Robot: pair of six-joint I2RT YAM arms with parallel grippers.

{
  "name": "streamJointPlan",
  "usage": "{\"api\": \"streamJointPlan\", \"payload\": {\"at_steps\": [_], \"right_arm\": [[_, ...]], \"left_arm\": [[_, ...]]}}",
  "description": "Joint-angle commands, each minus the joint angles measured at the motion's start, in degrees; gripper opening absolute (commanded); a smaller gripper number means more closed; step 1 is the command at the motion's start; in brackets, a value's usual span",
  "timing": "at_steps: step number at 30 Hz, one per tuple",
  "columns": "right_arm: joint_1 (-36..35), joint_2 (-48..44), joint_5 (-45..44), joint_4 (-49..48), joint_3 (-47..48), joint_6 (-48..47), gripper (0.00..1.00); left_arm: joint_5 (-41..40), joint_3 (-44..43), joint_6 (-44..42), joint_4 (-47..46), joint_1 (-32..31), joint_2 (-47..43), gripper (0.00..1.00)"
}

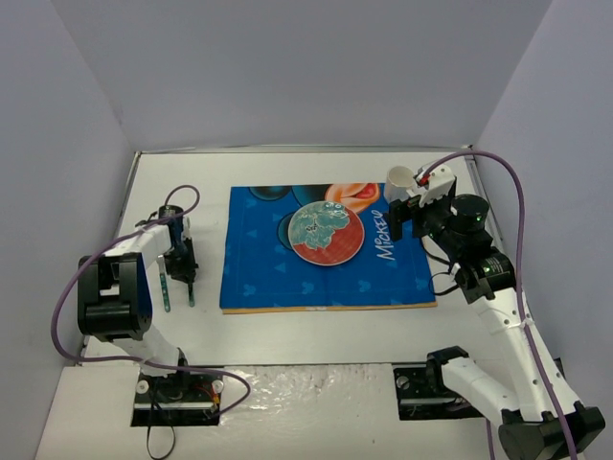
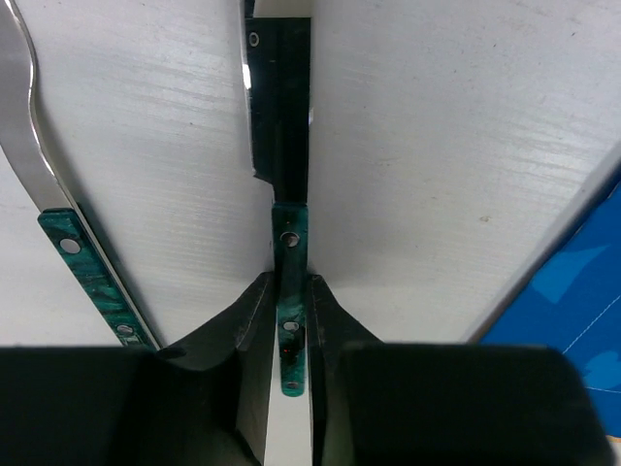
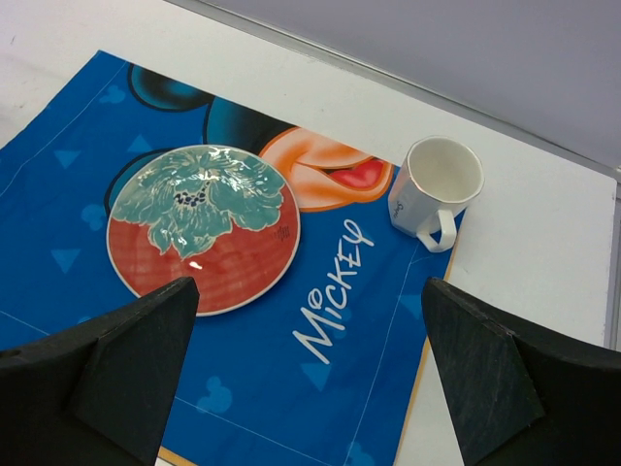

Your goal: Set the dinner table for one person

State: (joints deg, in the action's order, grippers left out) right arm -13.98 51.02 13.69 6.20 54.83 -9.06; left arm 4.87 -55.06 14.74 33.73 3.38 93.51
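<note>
A white table (image 1: 287,331) with a thin metal edge carries a blue Mickey placemat (image 1: 278,278) laid flat at its middle. Left of the mat, a green-handled knife (image 2: 289,233) and a second green-handled utensil (image 2: 82,267) lie apart on the bare top. A white mug (image 3: 437,189) appears to stand on the mat's far right corner.

White table (image 1: 316,331), blue placemat (image 1: 278,278) with paler blue Mickey heads and white "Mickey" lettering, orange-red plate (image 1: 327,233) with a teal flower, white mug (image 1: 398,179), knife (image 2: 289,243) with marbled green handle, second utensil (image 2: 82,267) handled in the same green, purple cables (image 1: 522,230).
</note>
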Motion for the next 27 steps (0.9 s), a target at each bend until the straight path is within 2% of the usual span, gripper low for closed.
{"api": "streamJointPlan", "payload": {"at_steps": [1,9,11,16,21,27], "right_arm": [[-0.52,-0.92,-0.86,-4.88,-0.07,-0.26,0.97],[-0.79,0.0,3.14,-4.88,0.51,2.71,0.97],[-0.86,1.29,4.5,-4.88,1.05,5.96,0.97],[-1.38,4.83,13.38,-4.97,1.93,13.39,0.95],[-4.13,8.18,17.28,-4.97,2.71,17.02,0.91],[-10.69,11.09,14.87,-5.28,3.67,19.09,0.86]], "left_arm": [[1.89,0.13,2.9,-1.3,-1.86,-2.0,0.0],[5.15,-0.96,6.42,-1.22,-2.91,-5.58,0.0],[6.91,-2.18,8.79,-0.48,-4.33,-7.89,0.0],[9.78,-5.76,16.51,-0.78,-7.88,-13.45,0.0],[12.48,-7.32,27.76,-8.64,-16.42,-16.56,0.0],[13.97,-7.84,41.0,-21.53,-24.39,-15.36,0.0]]}}
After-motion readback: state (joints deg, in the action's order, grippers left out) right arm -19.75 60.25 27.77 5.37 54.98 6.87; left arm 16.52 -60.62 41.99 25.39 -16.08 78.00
